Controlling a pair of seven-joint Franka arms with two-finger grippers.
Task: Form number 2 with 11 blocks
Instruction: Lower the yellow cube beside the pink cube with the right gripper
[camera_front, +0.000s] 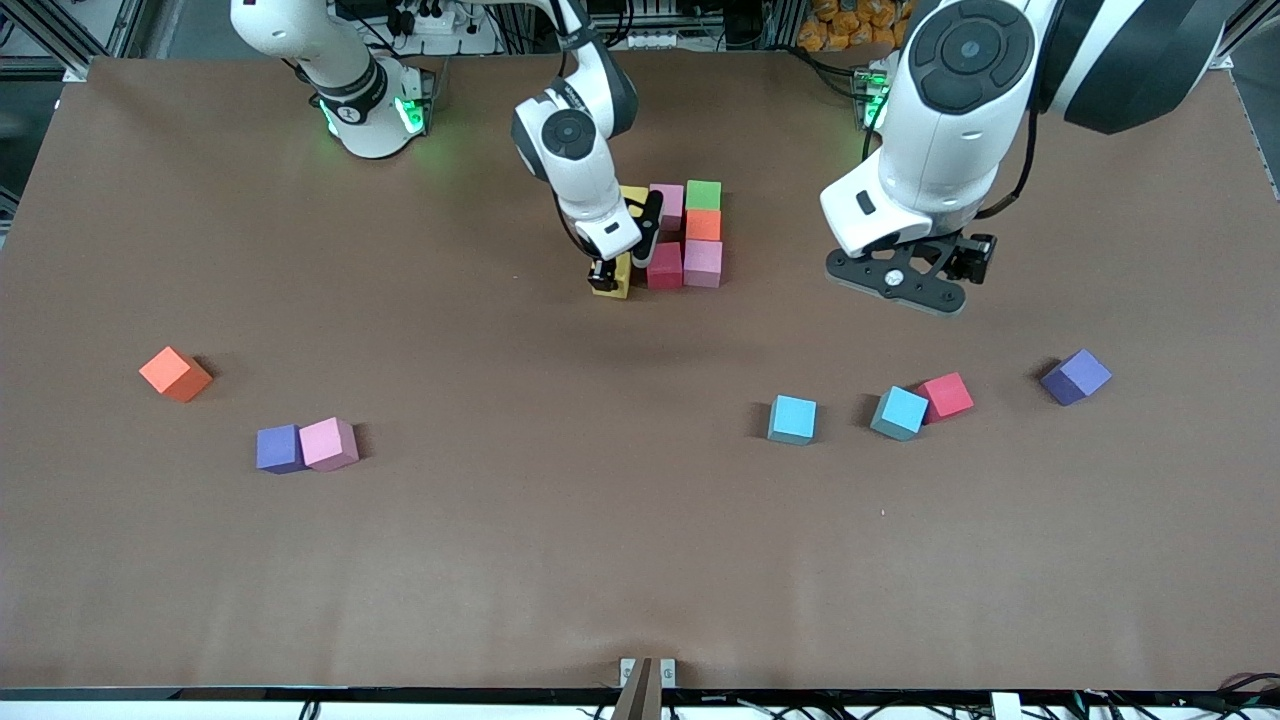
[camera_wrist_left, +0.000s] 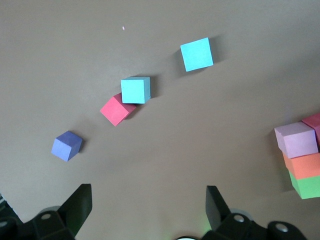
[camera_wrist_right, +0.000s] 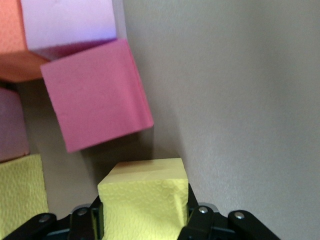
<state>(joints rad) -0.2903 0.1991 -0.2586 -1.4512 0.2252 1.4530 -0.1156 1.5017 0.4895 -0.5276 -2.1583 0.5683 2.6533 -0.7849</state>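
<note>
Two end effectors: both in view, one loaded and one bare.
Right end effector (camera_front: 612, 272): clamped on a yellow matte foam cube (camera_front: 613, 276), low at the cluster's corner toward the right arm's end, just beside the crimson foam cube (camera_front: 664, 266); in the right wrist view the fingers (camera_wrist_right: 92, 220) press the yellow cube's (camera_wrist_right: 145, 197) two sides.
Left end effector (camera_front: 905, 285): fingers spread wide, holding nothing, hanging over bare worktop (camera_front: 500, 560) between the cluster and the blue cubes; this arm waits.
Cluster, toward the worktop's edge where the bases stand: second yellow foam cube (camera_front: 634, 195), partly hidden by the right arm; pink foam cube (camera_front: 668, 203); green foam cube (camera_front: 703, 194); orange foam cube (camera_front: 703, 225) touching the green one on its nearer side; another pink foam cube (camera_front: 703, 263) nearer again, touching the crimson cube.
Loose, toward the left arm's end: light blue foam cube (camera_front: 793, 419) alone; second light blue foam cube (camera_front: 899, 412) touching a red foam cube (camera_front: 946, 396); purple foam cube (camera_front: 1075, 377) apart, closest to that end.
Loose, toward the right arm's end: second orange foam cube (camera_front: 175, 374) alone; third pink foam cube (camera_front: 329, 444) touching a second purple foam cube (camera_front: 279, 448).
Left wrist view: both blue cubes (camera_wrist_left: 196, 54) (camera_wrist_left: 135, 90), the red cube (camera_wrist_left: 117, 110) and the purple cube (camera_wrist_left: 66, 145) lie past the open fingertips (camera_wrist_left: 80, 200).
</note>
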